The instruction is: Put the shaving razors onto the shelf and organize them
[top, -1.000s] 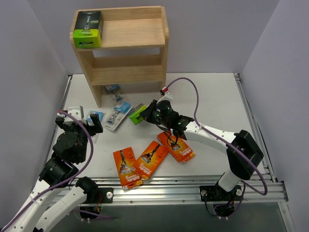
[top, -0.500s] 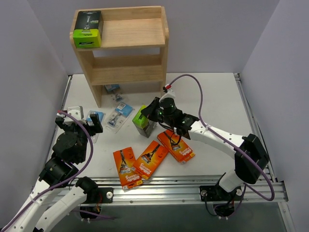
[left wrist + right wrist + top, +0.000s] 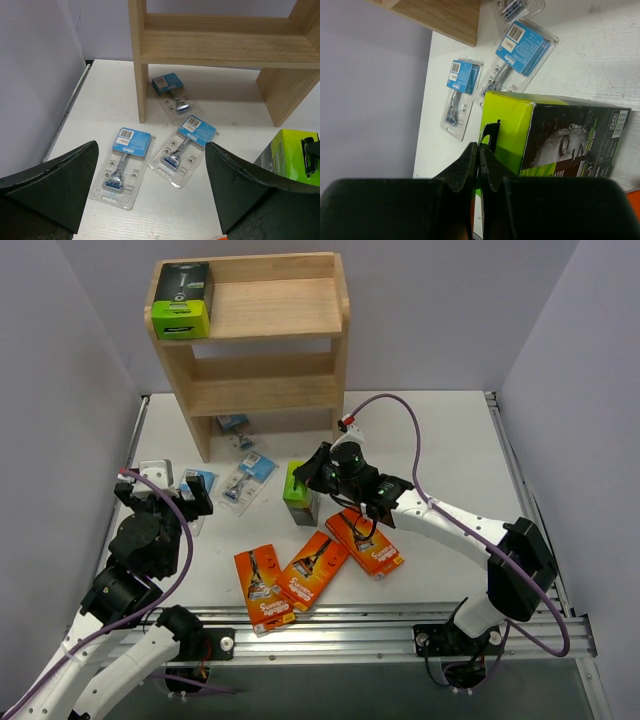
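Right claw (image 3: pixel 479 150) is pinched shut on the hang tab of the green box (image 3: pixel 555 145), which stands just in front of the shelf (image 3: pixel 265 390), fingers hiding its lower part. Left claw (image 3: pixel 151 146) is wide open, empty.

From above, the right gripper (image 3: pixel 312 477) covers one end of the black-and-lime box (image 3: pixel 298 495), and its arm hides the far end of the rightmost orange box (image 3: pixel 375 552). One blister pack (image 3: pixel 232 423) lies partly tucked under the shelf (image 3: pixel 265 390); another (image 3: pixel 197 478) sits partly behind the left gripper (image 3: pixel 163 496). In the left wrist view, the shelf's top and right side run off the picture. The print on the packs is too small to read.
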You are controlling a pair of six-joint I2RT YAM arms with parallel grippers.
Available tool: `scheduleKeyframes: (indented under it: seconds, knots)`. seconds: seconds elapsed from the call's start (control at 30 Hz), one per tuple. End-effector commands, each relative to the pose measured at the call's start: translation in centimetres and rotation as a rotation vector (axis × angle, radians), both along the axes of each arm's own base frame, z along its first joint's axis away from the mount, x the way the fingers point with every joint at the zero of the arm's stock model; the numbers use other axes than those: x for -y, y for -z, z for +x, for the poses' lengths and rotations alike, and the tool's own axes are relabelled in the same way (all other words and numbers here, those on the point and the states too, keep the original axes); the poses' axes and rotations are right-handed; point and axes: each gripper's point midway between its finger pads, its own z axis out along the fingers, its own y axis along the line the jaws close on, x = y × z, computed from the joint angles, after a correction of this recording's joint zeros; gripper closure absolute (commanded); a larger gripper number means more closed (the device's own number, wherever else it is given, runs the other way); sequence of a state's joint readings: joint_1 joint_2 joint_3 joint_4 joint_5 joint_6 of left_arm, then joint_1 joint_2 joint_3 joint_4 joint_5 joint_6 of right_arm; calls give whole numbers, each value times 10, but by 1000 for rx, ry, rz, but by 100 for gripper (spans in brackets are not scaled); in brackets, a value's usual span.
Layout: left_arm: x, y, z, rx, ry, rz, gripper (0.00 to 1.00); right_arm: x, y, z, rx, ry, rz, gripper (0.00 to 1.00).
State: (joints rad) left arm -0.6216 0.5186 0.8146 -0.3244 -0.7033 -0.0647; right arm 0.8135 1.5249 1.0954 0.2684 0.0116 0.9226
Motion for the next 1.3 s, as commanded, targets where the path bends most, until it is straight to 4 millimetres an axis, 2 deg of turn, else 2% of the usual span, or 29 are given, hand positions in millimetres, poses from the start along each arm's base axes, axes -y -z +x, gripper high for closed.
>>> scheduleKeyframes:
  seconds: [0.0, 0.2, 0.33, 0.5, 0.73, 0.93, 0.97, 1.0, 1.07, 1.13, 1.17, 1.2, 1.27]
  knots:
    - [0, -12, 0, 41, 0, -21, 3, -5, -56, -2, 87, -12, 98, 100]
    - [2, -11, 0, 38, 8, -19, 3, 7, -47, 4, 79, 34, -13, 100]
    - [3, -11, 0, 37, 10, -18, 3, 17, -39, 6, 69, 61, -88, 96]
    - [2, -11, 0, 38, 5, -18, 3, 18, -33, 8, 64, 66, -112, 87]
    - [2, -11, 0, 38, 7, -16, 3, 13, -29, 13, 53, 59, -133, 82]
    - [2, -12, -1, 43, 10, -18, 3, 19, -38, 14, 70, 70, -167, 51]
    - [2, -13, -2, 45, 10, -20, 3, 18, -48, 17, 90, 73, -157, 49]
    - [2, -13, -2, 47, 11, -21, 3, 23, -42, 14, 78, 71, -205, 46]
    - [2, -14, -2, 49, 11, -23, 3, 24, -51, 17, 94, 74, -222, 39]
    - [2, -14, -3, 50, 11, -24, 3, 28, -45, 17, 90, 66, -291, 30]
    - [3, -14, -3, 49, 17, -24, 3, 27, -55, 19, 104, 68, -295, 28]
    - [3, -15, -3, 51, 20, -25, 3, 28, -43, 18, 76, 56, -345, 26]
    - [4, -14, -3, 49, 22, -23, 3, 27, -36, 20, 65, 37, -406, 21]
